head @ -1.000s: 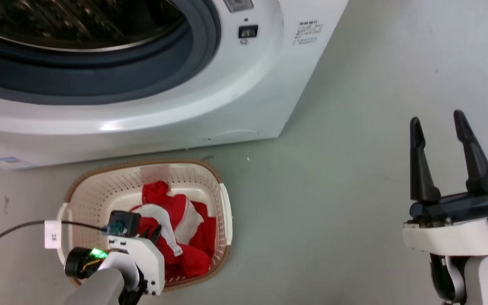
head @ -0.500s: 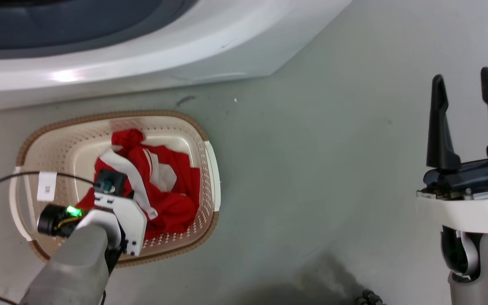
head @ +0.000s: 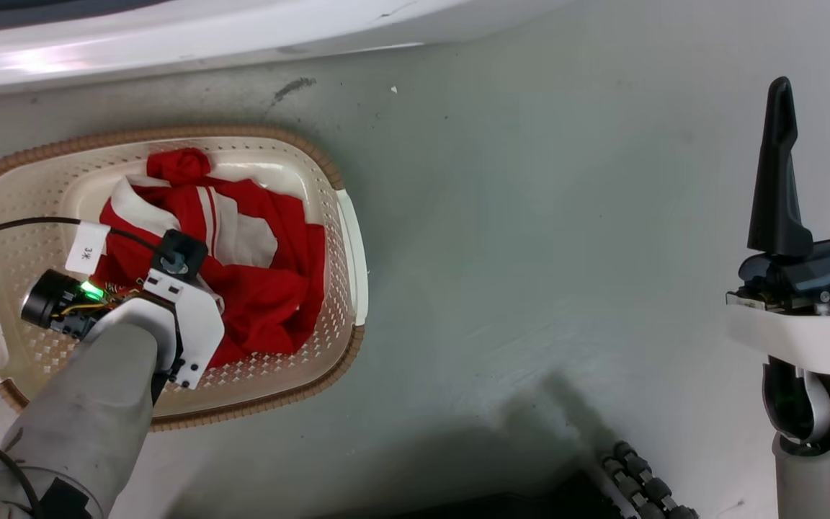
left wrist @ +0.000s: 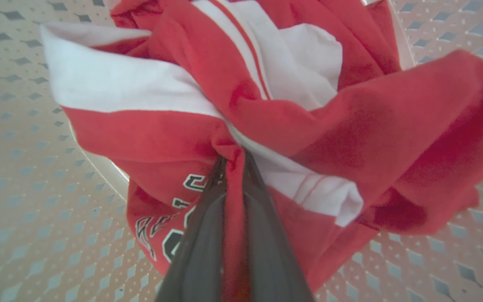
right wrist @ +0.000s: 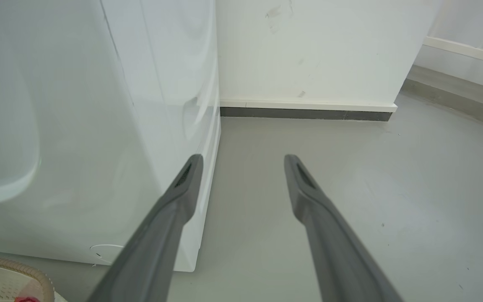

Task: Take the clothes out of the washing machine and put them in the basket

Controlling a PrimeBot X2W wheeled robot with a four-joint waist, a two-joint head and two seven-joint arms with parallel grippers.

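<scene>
Where the cream laundry basket (head: pixel 354 238) sits on the grey floor (head: pixel 530 252) just in front of the white washing machine (head: pixel 170 36), the red garment with white stripes (head: pixel 264 288) lies bunched inside it, covering much of the base. The left arm (head: pixel 98 404) reaches down into the basket. In its wrist view the left gripper (left wrist: pixel 234 158) has its two dark fingers (left wrist: pixel 199 235) drawn nearly together, with a fold of the red fabric pinched between them. Black-and-white printed lettering shows on the cloth beside the fingers, and the basket's perforated wall surrounds the bundle. A black cable (head: pixel 19 223) carrying a small white tag (head: pixel 88 249) runs across the basket's left part to the wrist. Well apart, at the right of the head view, the right gripper (head: pixel 824 79) hangs over bare floor, fingers spread wide and empty. Its wrist view looks past the machine's side panel toward a white wall (right wrist: pixel 308 50) with a dark skirting strip.
</scene>
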